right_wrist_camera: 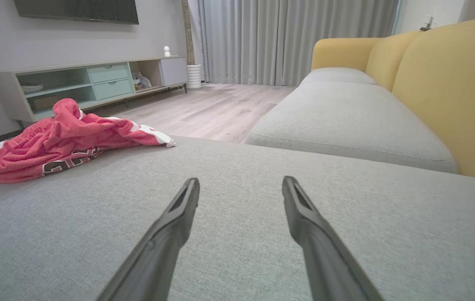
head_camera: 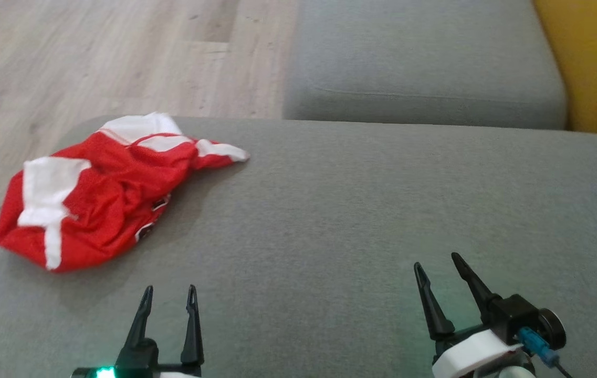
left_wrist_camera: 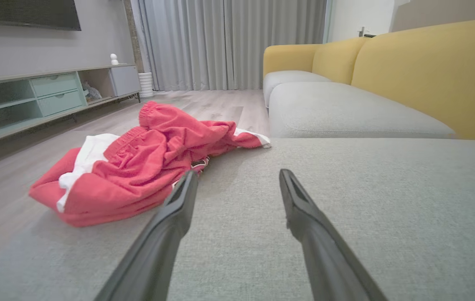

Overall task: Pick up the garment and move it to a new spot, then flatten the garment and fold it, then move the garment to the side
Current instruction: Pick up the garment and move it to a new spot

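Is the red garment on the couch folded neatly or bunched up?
Bunched up. The garment lies in a rumpled heap at the grey cushion's left corner, creased and uneven.

The head view looks steeply down on the grey fabric sofa seat (head_camera: 330,220), the crumpled red-and-white garment (head_camera: 98,194) at ten o'clock. Both wrist views skim low across that seat towards grey pleated curtains (left_wrist_camera: 229,42), sharing the garment and yellow upholstered backrest (left_wrist_camera: 429,75).

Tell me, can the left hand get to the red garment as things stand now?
Probably yes. The left hand is open and empty, and the red garment lies crumpled on the grey cushion just ahead, to its left. Between them is bare cushion, with nothing in the way.
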Controlling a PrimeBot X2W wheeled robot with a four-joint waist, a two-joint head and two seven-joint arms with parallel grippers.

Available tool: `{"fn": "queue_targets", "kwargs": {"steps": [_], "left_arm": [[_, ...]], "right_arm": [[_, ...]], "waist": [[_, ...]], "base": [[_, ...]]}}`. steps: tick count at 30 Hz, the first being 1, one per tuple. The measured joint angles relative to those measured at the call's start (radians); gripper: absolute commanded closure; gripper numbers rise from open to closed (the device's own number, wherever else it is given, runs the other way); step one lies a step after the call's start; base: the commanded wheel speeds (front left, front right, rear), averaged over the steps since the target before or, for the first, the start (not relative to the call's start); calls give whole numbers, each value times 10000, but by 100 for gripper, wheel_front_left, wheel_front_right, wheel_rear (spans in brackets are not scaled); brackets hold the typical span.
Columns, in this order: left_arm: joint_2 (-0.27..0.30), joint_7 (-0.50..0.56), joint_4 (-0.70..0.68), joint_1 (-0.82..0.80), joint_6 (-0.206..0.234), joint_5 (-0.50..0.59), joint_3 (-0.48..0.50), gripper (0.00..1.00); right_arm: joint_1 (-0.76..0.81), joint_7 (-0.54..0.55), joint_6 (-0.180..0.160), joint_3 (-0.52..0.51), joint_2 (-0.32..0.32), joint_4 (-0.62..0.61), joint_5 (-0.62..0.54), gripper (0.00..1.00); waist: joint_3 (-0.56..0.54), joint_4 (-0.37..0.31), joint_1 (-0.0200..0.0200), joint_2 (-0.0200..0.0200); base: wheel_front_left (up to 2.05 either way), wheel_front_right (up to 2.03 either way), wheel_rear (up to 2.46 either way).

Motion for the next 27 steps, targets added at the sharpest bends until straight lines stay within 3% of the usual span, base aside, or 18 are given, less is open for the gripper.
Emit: {"fn": "queue_targets", "kwargs": {"steps": [19,27], "left_arm": [[23,0,-111,-7,-176,272,408,0],[46,0,-681,-9,-163,290,826,0]], "right_arm": [[16,0,0,-4,2,-171,207,0],[15,0,0,-2,4,-169,261,0]], "waist": [[-9,2554,-2,0],[44,3049,-1,0]], "base": [[0,0,0],[0,0,0]]}}
